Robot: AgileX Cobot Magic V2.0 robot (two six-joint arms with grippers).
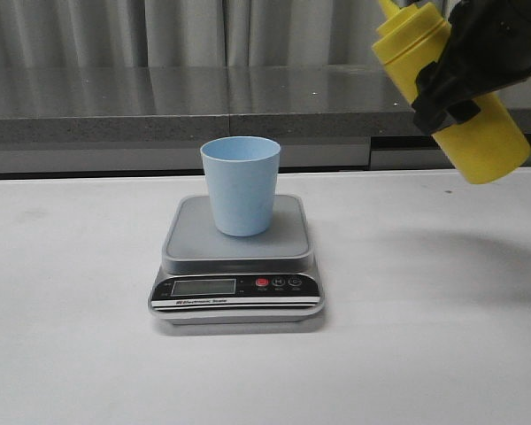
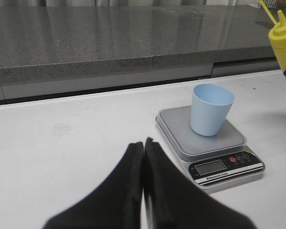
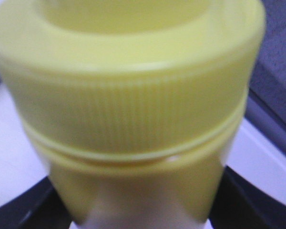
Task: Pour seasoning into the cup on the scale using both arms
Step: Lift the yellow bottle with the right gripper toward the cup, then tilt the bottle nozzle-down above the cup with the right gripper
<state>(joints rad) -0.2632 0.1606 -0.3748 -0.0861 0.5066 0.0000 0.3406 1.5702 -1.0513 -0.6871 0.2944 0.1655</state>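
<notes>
The scale sits in the middle of the tabletop. The cup stands upright on the scale, toward the back of its flat top. The scale's buttons are in front of the cup. The bottle is up in the air, to the right of the cup and higher than it, tilted with its top to the left. A counter runs behind the tabletop.

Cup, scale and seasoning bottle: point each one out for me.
cup (image 1: 241,190), front view, side wall.
scale (image 1: 182,239), front view, bare grey platform.
seasoning bottle (image 1: 487,146), front view, lower body.
</notes>
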